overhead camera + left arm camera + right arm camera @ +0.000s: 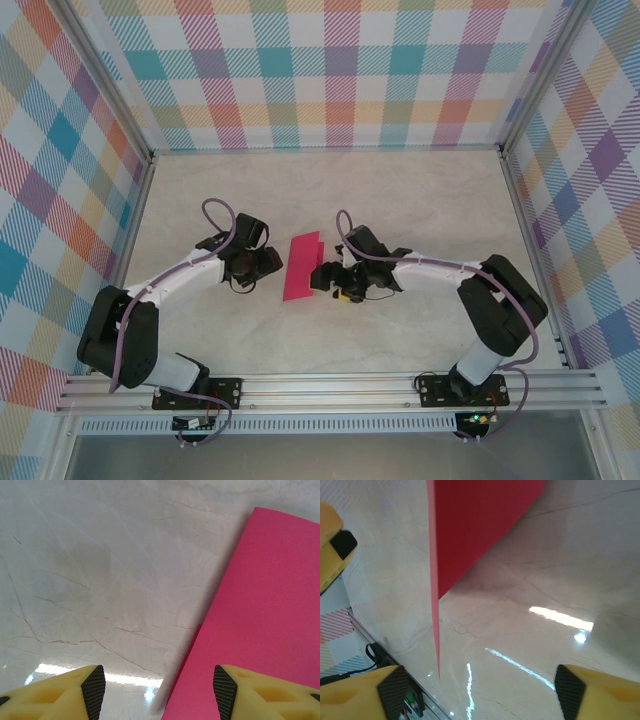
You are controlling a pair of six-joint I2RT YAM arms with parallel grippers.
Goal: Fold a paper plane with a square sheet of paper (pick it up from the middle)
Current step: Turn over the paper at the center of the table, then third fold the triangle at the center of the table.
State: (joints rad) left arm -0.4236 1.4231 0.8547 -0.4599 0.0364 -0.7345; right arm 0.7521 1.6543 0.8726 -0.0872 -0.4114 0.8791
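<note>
The arm bases (pixel 196 392) sit nearest. Beyond them the pink sheet of paper (pixel 300 268) lies on the table (pixel 420 190), folded narrow, with the left end effector (pixel 262 262) just left of it and the right end effector (pixel 326 276) just right. In the left wrist view the left end effector (pixel 159 690) is released, one finger over the sheet of paper (pixel 265 605), nothing pinched. In the right wrist view the right end effector (pixel 480 690) also gapes, and a raised edge of the sheet of paper (pixel 475 520) stands untouched between its fingers. Thin, light and floppy, the sheet will likely slide on the glossy table, so pinch the lifted edge near mid-length.
</note>
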